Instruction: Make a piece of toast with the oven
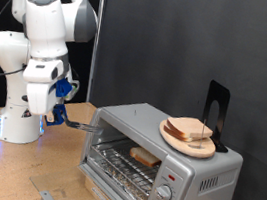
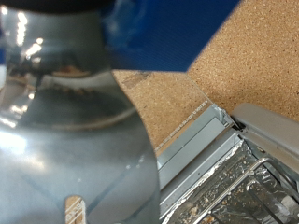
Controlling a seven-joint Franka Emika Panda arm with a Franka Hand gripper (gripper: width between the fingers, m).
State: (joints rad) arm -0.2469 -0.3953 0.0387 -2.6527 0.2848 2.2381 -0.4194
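Note:
The silver oven (image 1: 206,178) stands right of centre in the exterior view. Its glass door (image 1: 50,195) is folded down and open. Inside, the piece of toast (image 1: 145,155) lies on the wire rack. My gripper (image 1: 55,112) is at the oven's top left corner, about level with its roof, just outside the opening and apart from the toast. In the wrist view a blurred silver tool (image 2: 75,140) fills most of the picture. Beside it are the oven's metal frame (image 2: 217,121) and a foil-lined tray (image 2: 234,187). No bread shows between the fingers.
A round wooden plate (image 1: 176,141) with other bread slices (image 1: 190,131) sits on the oven's roof, with a black stand (image 1: 216,110) behind it. Two knobs (image 1: 165,194) are on the oven's right front. The robot base (image 1: 19,118) stands at the left on the cork-coloured table (image 1: 1,171).

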